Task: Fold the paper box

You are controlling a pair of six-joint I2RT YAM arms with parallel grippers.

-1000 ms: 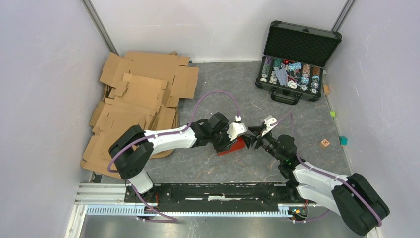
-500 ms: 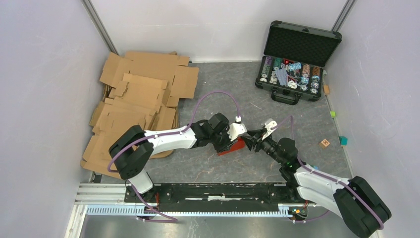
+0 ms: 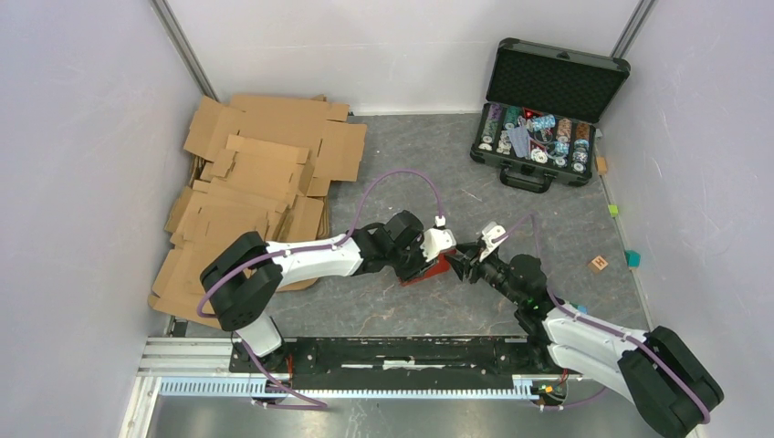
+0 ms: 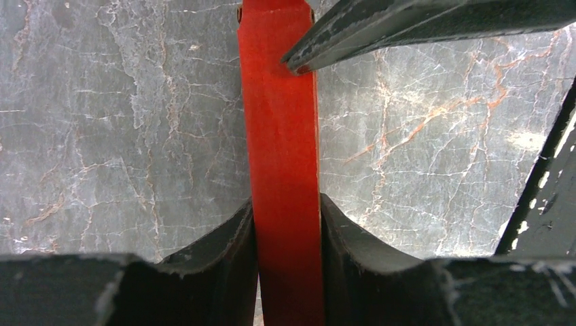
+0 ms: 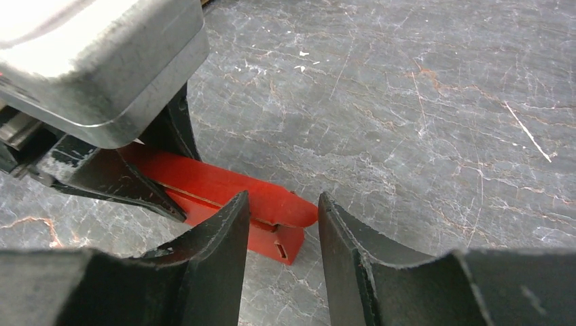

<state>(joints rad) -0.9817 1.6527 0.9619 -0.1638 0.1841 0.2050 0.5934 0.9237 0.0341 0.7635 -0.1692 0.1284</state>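
The paper box (image 3: pixel 438 271) is a bright red, partly folded piece lying on the grey marbled floor between the two arms. My left gripper (image 3: pixel 427 259) is shut on the narrow red box (image 4: pixel 282 136); both black fingers press its sides in the left wrist view (image 4: pixel 286 204). My right gripper (image 3: pixel 462 261) faces it from the right, open, its fingertips (image 5: pixel 282 198) framing the box's rounded flap end (image 5: pixel 292 207) and slotted corner (image 5: pixel 280 248). One right finger (image 4: pixel 407 20) touches the box's far edge. The left gripper's silver housing (image 5: pixel 102 68) hides the rest of the box.
A pile of brown corrugated cardboard sheets (image 3: pixel 256 192) lies at the back left. An open black case of poker chips (image 3: pixel 543 109) stands at the back right. Small blocks (image 3: pixel 599 264) (image 3: pixel 632 259) lie by the right wall. White walls enclose the floor.
My right gripper has stayed close to the red box and narrowed its jaws. The left gripper has kept its hold almost in place.
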